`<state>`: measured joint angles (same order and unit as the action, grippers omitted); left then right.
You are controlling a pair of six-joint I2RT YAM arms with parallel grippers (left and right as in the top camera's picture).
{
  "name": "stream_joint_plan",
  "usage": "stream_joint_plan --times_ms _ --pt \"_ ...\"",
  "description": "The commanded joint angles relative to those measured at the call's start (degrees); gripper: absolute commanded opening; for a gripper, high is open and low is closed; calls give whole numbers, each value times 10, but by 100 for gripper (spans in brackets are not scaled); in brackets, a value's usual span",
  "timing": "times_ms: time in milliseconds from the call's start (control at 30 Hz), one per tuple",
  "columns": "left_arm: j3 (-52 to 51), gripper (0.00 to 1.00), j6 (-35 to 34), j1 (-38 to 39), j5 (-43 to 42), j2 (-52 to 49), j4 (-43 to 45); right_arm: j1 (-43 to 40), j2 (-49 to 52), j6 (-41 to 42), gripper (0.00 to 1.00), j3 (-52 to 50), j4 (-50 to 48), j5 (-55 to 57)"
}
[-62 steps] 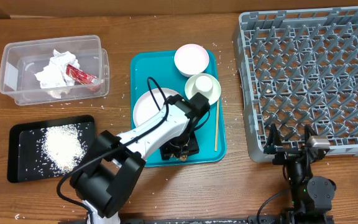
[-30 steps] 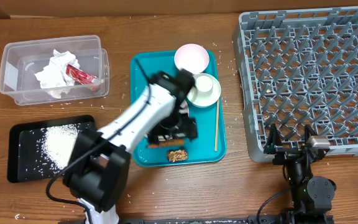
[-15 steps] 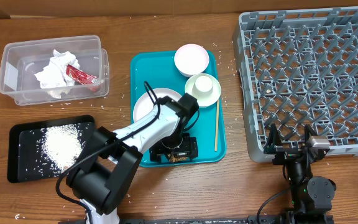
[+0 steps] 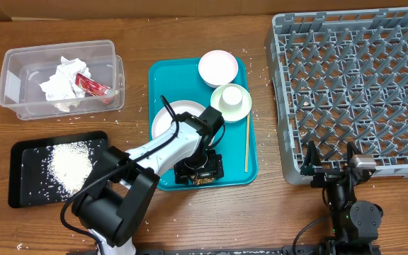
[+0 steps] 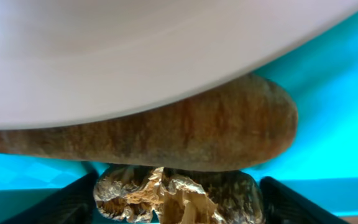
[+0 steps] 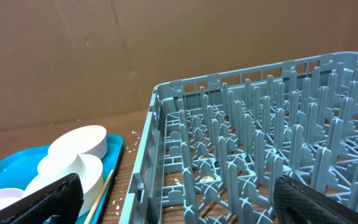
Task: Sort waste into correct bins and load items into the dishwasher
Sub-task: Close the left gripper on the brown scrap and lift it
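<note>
My left gripper (image 4: 199, 172) is down on the front of the teal serving tray (image 4: 160, 78). In the left wrist view its black fingers (image 5: 67, 202) stand open on either side of the brown crumbly food scrap (image 5: 179, 193). The orange carrot-like stick (image 5: 166, 130) lies just behind the scrap, against the rim of the large white plate (image 5: 135, 50). The plate (image 4: 176, 117), a white bowl (image 4: 231, 101), a pink bowl (image 4: 218, 67) and the chopstick (image 4: 247, 142) are on the tray. The napkin (image 4: 62, 81) and red wrapper (image 4: 91, 86) lie in the clear tub (image 4: 9, 78). My right gripper (image 4: 329, 170) is open and empty.
The black tray (image 4: 27, 152) with rice (image 4: 69, 164) lies at the front left. The grey dish rack (image 4: 353, 85) fills the right side, and its front wall (image 6: 166, 124) is right before my right gripper (image 6: 179, 205). Rice grains are scattered on the wooden table.
A second ago my left gripper was raised near the bowls, with the scrap lying bare on the tray. It has come back down over the scrap. The right arm has not moved.
</note>
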<state>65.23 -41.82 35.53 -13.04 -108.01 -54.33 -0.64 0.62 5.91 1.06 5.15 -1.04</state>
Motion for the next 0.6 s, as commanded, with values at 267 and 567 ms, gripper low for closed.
stream_joint_plan --times_ms 267,567 --pt "-2 70 7 -3 -5 -6 -12 3 -5 -3 100 -6 -3 5" --pt "28 69 12 -3 1 -6 -44 3 -5 -3 100 -6 -3 5"
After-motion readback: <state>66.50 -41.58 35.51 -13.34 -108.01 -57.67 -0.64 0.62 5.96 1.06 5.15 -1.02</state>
